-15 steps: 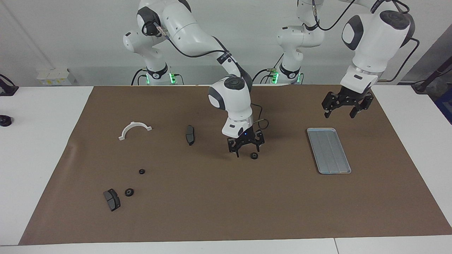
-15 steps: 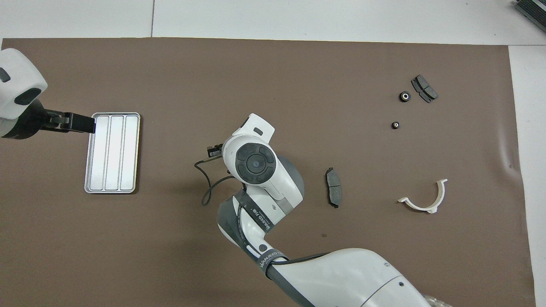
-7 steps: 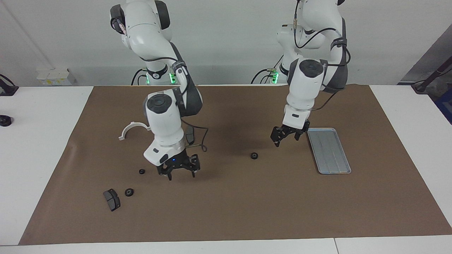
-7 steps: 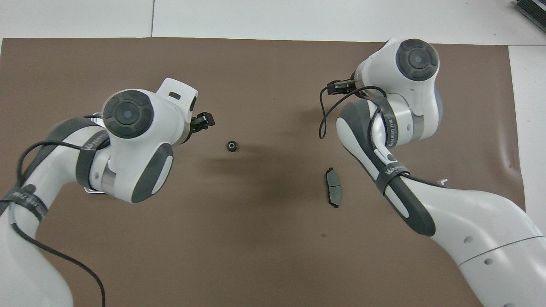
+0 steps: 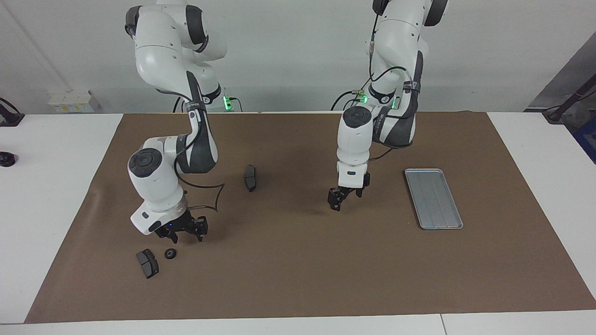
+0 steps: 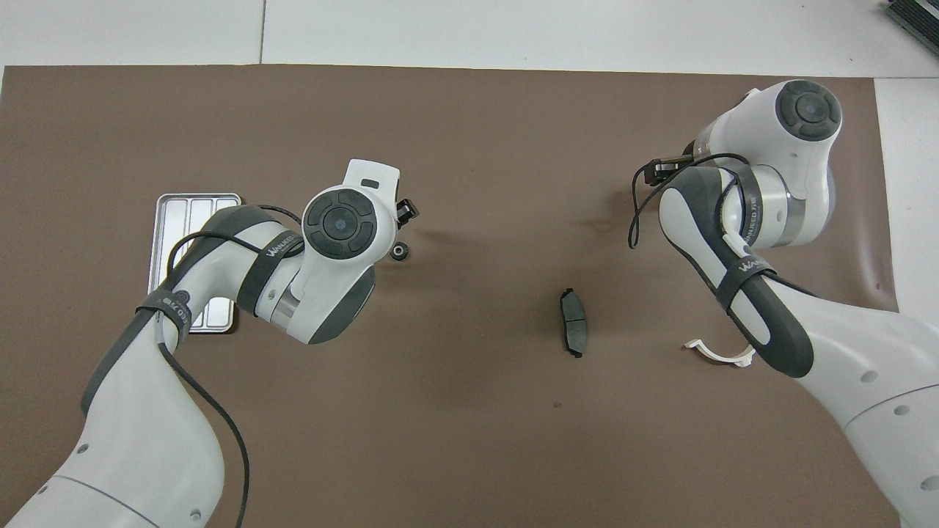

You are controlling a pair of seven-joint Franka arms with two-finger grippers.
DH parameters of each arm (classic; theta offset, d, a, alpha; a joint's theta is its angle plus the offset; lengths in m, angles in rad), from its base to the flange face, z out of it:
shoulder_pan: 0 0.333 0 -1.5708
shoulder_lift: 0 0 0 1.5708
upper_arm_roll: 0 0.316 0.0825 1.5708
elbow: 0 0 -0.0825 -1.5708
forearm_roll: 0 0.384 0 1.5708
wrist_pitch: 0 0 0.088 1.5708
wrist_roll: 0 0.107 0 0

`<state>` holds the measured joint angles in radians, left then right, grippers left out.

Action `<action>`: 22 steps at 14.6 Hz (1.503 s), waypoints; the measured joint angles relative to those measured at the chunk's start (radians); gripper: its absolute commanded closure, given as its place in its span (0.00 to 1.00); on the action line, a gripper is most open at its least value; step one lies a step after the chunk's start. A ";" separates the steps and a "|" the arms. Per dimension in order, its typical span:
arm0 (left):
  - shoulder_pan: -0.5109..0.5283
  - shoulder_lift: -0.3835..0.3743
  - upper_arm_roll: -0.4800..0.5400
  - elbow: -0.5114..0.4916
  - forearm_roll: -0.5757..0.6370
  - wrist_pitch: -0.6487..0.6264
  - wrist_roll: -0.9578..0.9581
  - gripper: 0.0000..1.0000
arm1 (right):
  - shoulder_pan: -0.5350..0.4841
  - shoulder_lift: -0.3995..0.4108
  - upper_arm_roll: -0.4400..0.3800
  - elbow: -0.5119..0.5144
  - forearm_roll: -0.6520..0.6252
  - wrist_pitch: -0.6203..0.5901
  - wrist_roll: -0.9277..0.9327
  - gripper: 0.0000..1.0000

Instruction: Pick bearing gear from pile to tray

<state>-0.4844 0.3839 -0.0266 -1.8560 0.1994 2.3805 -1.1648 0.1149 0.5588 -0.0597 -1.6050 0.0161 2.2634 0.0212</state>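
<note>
One black bearing gear lies alone mid-mat. My left gripper is down at it, open, and hides it in the facing view. The silver tray is toward the left arm's end of the table, with nothing in it. Of the pile, a black ring and a dark brake pad show. My right gripper hangs low just over the mat beside them, fingers apart, nothing seen in it. It covers the spot where a smaller ring lay.
Another brake pad lies between the two grippers. The white half-ring bracket peeks out from under the right arm. The brown mat covers most of the white table.
The right gripper went from the lone gear to the pile. The left gripper came from over the tray down to the lone gear.
</note>
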 measured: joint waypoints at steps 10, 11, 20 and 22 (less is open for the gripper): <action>-0.036 0.053 0.000 -0.009 0.001 0.058 -0.050 0.33 | -0.044 -0.052 -0.001 -0.118 0.000 -0.030 0.000 0.51; -0.036 0.054 0.000 -0.013 0.001 0.062 -0.051 0.35 | -0.043 -0.055 0.000 -0.126 0.000 -0.030 0.000 0.52; -0.037 0.044 -0.001 -0.024 0.010 0.063 -0.050 1.00 | -0.042 -0.074 0.009 -0.157 0.000 -0.031 0.000 0.92; -0.037 0.044 0.001 -0.020 0.010 0.047 -0.045 1.00 | -0.041 -0.075 0.010 -0.157 0.000 -0.031 0.000 1.00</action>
<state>-0.5213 0.4278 -0.0253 -1.8755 0.2091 2.4273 -1.2098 0.0741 0.4836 -0.0500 -1.7624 0.0165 2.2326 0.0214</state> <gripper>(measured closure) 0.639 0.775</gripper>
